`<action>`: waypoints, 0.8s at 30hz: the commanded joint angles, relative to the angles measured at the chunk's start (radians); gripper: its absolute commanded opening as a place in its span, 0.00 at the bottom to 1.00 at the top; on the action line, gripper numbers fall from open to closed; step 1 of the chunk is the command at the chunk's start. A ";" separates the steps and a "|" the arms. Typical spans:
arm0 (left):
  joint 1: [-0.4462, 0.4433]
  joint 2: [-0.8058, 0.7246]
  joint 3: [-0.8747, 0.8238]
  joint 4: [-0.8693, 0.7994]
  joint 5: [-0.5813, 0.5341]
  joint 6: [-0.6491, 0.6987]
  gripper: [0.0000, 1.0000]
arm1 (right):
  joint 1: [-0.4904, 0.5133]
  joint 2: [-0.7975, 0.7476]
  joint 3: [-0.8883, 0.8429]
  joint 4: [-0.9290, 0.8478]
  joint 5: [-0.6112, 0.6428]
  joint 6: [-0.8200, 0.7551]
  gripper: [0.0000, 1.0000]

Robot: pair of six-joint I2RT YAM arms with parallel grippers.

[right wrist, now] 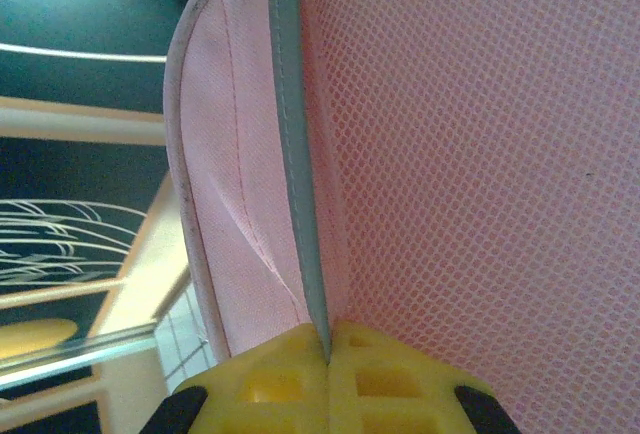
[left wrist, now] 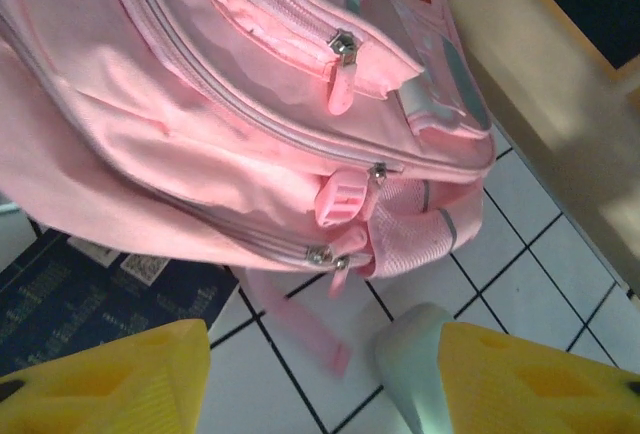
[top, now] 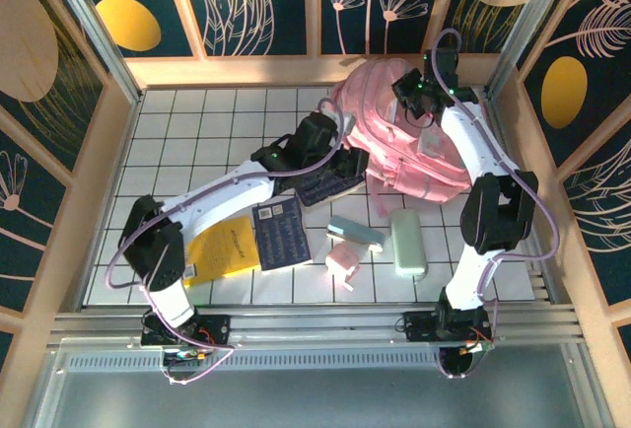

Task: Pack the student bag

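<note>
Right gripper [right wrist: 328, 342] is pinched tight on the student bag [top: 394, 137] — the yellow fingers meet on a grey-piped edge where smooth pink panel joins mesh padding. That hold is on the bag's far side, so I read this arm as the anchor, not the worker. The bag lies slumped on the tiles [top: 197, 142] between my two grippers, zipped pockets turned toward my left arm.

Left gripper [left wrist: 320, 354] hangs just off the bag's near-left flank. Its fingers are apart with nothing clamped between them; in the gap there is bare tile and a loose pink strap end [left wrist: 300, 329]. Dead ahead of it the zip tracks run slantwise across the bag, and the zipper pulls [left wrist: 335, 254] bunch at the corner closest to these fingers. A dark blue notebook [left wrist: 80, 299] is tucked partly under the bag's edge, to the left of the pulls.

So the left is the nearer hand for those pulls — straight ahead, close, zips shut as far as I can see. My read: an opening has to be made before anything goes in. The mint green case [top: 407, 241], small pink box [top: 343, 262] and pale blue case [top: 355, 234] wait on the bag's near side.
</note>
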 commanded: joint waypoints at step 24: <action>-0.002 0.310 0.074 0.169 0.185 -0.408 0.58 | 0.010 -0.124 -0.013 0.214 -0.112 0.233 0.00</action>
